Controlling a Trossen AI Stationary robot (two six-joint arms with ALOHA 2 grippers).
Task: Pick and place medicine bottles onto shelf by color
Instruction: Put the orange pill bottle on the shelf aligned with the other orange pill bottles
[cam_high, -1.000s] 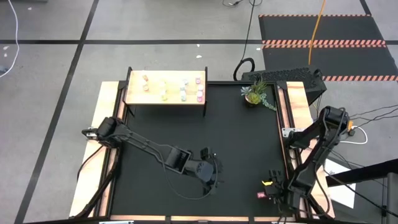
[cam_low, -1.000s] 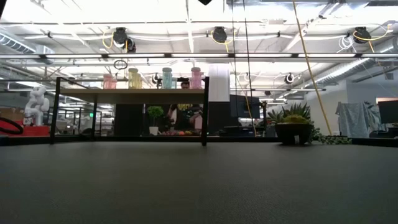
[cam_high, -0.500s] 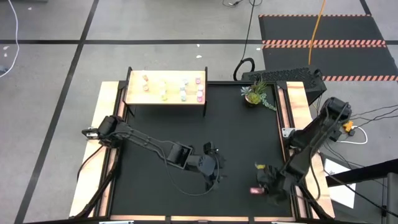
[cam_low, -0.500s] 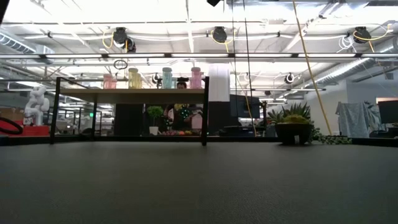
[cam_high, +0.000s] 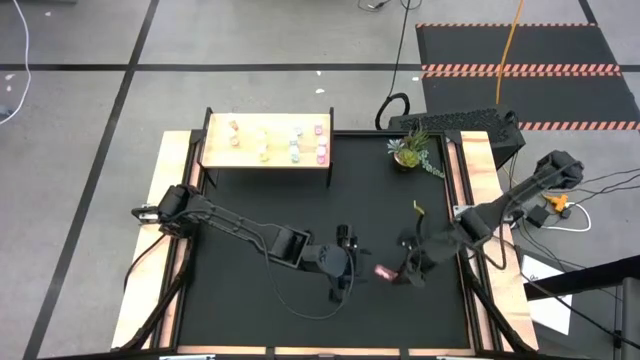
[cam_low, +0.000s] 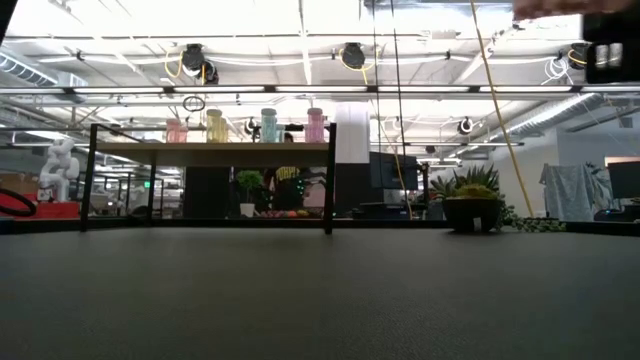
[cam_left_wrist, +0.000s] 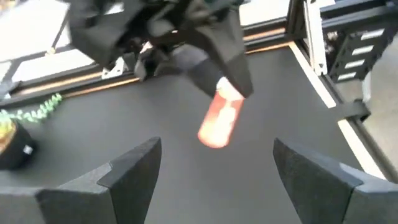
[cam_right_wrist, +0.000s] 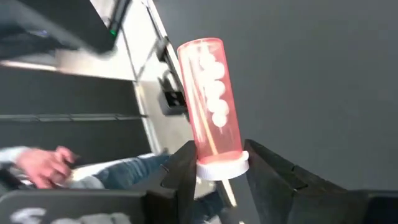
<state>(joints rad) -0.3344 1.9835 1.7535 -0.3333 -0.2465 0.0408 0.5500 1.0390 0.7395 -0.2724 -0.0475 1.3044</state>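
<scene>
The right end effector (cam_high: 400, 272) hangs over the black desk (cam_high: 250, 210), in front of the shelf (cam_high: 266, 155) and well apart from it, its two fingers (cam_right_wrist: 180, 177) clamped on the white cap end of a red medicine bottle (cam_right_wrist: 209, 106). The bottle's clear red body sticks out beyond the fingertips, with white pills visible inside. In the high view the red medicine bottle (cam_high: 384, 271) lies between the two end effectors, just beside the left end effector (cam_high: 345, 262). The left end effector's fingers (cam_left_wrist: 124, 171) are spread wide apart, empty, and face the bottle (cam_left_wrist: 221, 118). On the shelf stand other medicine bottles (cam_high: 294, 145): pink, yellow, teal and magenta. A potted plant (cam_high: 410, 150) sits just beside the shelf.
</scene>
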